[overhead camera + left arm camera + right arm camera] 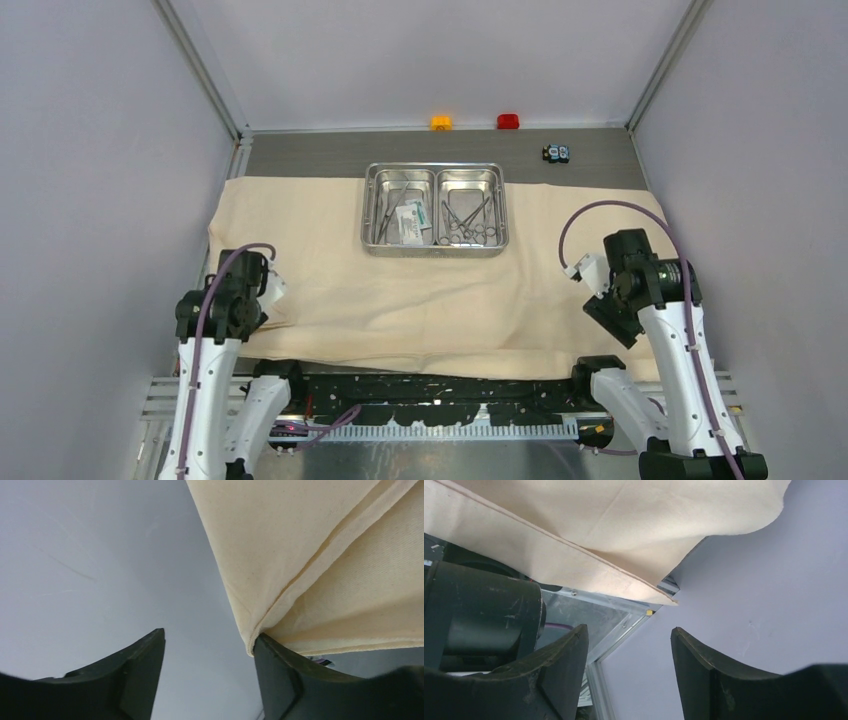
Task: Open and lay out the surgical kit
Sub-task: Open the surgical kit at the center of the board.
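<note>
one beige cloth (330, 270); one steel tray (436, 167), two compartments; white/teal packets (411, 222) in left compartment: looks like two, overlapping, hard to split; slim straight tools (390, 212) beside them: two or three, too small to confirm; ring-handled clamps (470, 222) in right compartment: several, tangled, exact number unreadable; one orange block (441, 122); one red block (508, 121); one black-and-blue gadget (556, 153); two arms: left arm (200, 390), right arm (672, 350); two grippers: left gripper (207, 665), right gripper (629, 665); two fingers (135, 680) on each
</note>
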Tool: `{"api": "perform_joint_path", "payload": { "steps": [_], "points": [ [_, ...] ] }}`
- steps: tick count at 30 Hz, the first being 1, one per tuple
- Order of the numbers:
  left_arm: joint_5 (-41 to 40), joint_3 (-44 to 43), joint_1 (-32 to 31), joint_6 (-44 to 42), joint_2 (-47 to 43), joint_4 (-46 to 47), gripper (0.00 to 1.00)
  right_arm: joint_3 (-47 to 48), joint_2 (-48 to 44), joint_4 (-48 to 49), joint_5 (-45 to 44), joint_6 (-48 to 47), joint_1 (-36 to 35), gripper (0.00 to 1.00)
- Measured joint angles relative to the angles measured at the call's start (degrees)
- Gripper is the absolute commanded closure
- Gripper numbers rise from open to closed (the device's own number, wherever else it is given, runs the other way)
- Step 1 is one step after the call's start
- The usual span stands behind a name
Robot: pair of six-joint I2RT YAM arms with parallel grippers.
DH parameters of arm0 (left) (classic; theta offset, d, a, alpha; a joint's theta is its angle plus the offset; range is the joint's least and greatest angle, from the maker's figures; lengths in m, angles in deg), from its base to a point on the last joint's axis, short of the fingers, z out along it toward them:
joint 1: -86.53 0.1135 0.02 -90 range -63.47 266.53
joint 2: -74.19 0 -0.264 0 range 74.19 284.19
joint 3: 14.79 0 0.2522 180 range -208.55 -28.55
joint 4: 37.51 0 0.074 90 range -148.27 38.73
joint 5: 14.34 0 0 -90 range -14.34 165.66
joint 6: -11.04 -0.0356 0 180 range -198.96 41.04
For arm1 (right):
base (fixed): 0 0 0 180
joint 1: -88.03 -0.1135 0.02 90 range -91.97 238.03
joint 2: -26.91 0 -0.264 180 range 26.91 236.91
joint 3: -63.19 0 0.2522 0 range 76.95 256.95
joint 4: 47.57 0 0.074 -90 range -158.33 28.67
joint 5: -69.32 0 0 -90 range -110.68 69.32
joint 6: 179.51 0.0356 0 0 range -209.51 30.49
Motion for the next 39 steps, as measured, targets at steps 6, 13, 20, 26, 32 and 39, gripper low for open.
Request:
{"api": "perform_joint_path", "payload": {
  "steps": [6,13,20,26,32,39],
  "points": [
    [-0.2,-7.9,0.0,-2.1,3.9,-0.6,0.13,5.4,2.6,1.3,2.5,-0.7,0.0,0.33],
    [-0.2,-17.8,0.0,-4.3,5.4,-1.4,0.08,9.5,9.0,10.6,4.5,1.4,0.0,0.33],
    [-1.1,-19.8,0.0,-5.8,2.8,-1.3,0.08,11.4,14.4,21.0,7.4,5.7,0.0,0.33],
    [-3.1,-11.3,0.0,-7.0,-3.0,-2.2,0.07,11.7,19.4,26.2,10.4,7.3,0.0,0.33],
    [-5.0,-4.9,0.0,-10.5,-8.0,-2.8,0.02,12.0,26.3,30.1,11.3,8.2,-0.2,0.34],
    [4.9,-13.9,0.0,-11.1,-1.6,-4.8,0.0,14.1,33.6,36.3,11.0,12.0,-0.2,0.33]
  ]
}}
